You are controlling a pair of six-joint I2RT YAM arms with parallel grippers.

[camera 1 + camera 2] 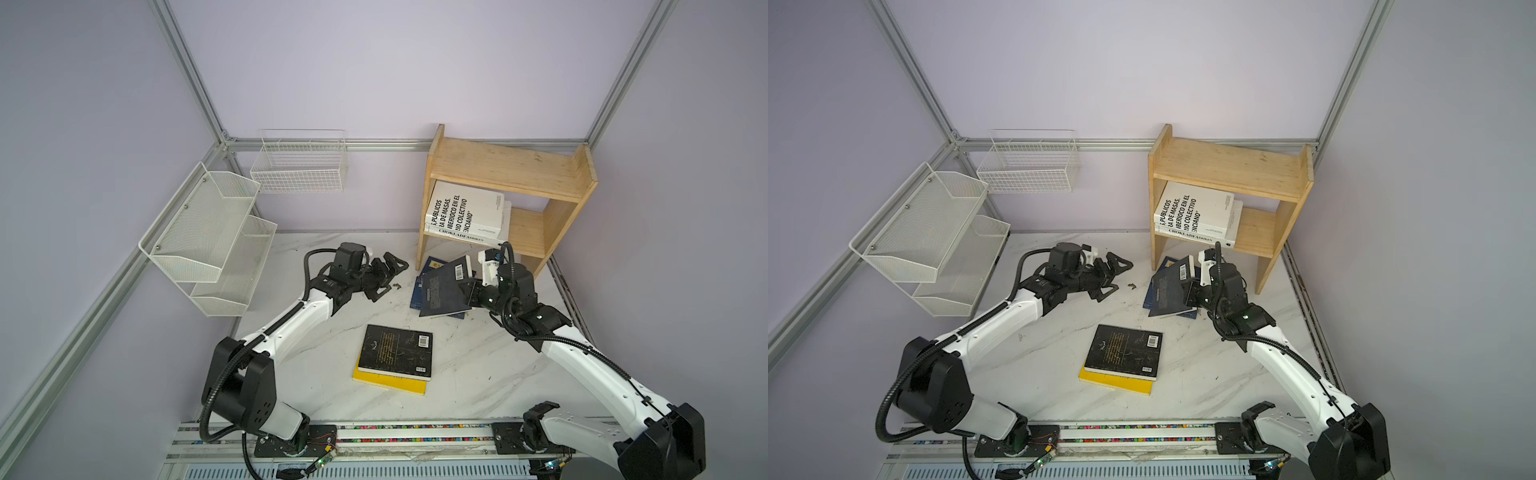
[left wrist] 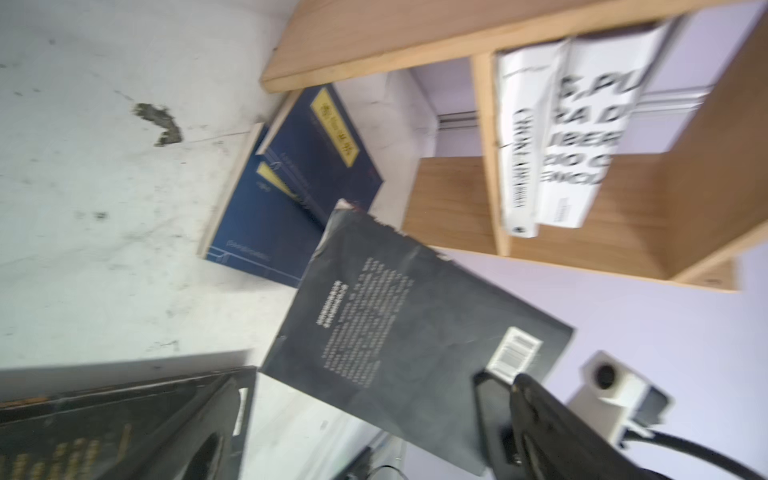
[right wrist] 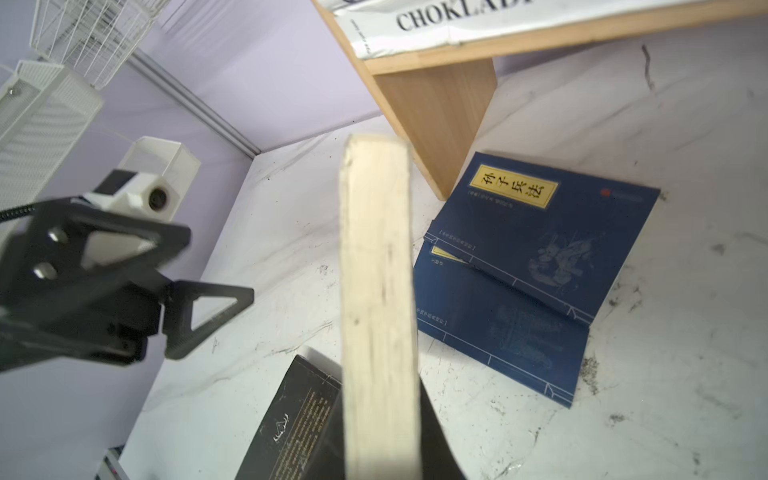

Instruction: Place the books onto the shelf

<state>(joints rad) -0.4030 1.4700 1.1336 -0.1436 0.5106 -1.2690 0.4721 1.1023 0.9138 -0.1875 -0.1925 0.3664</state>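
While the right gripper is clamped narrow on one edge of a black paperback, the book hangs tilted in the air right of centre in both top views. It is just in front of the wooden shelf and above two navy books, which lie overlapped on the marble table. Two white books lie stacked flat on the shelf's lower tier at upper right; its top tier is bare. At lower centre, another black book rests on a yellow book. The left gripper hovers left of centre, jaws spread wide and holding nothing. The held paperback looks light but floppy, and in the left wrist view its cover is creased and chipped at one corner. A pinch at one edge may therefore let it sag or swivel. A hold near the stiffer spine would likely steady it, though the smooth cover could slip.
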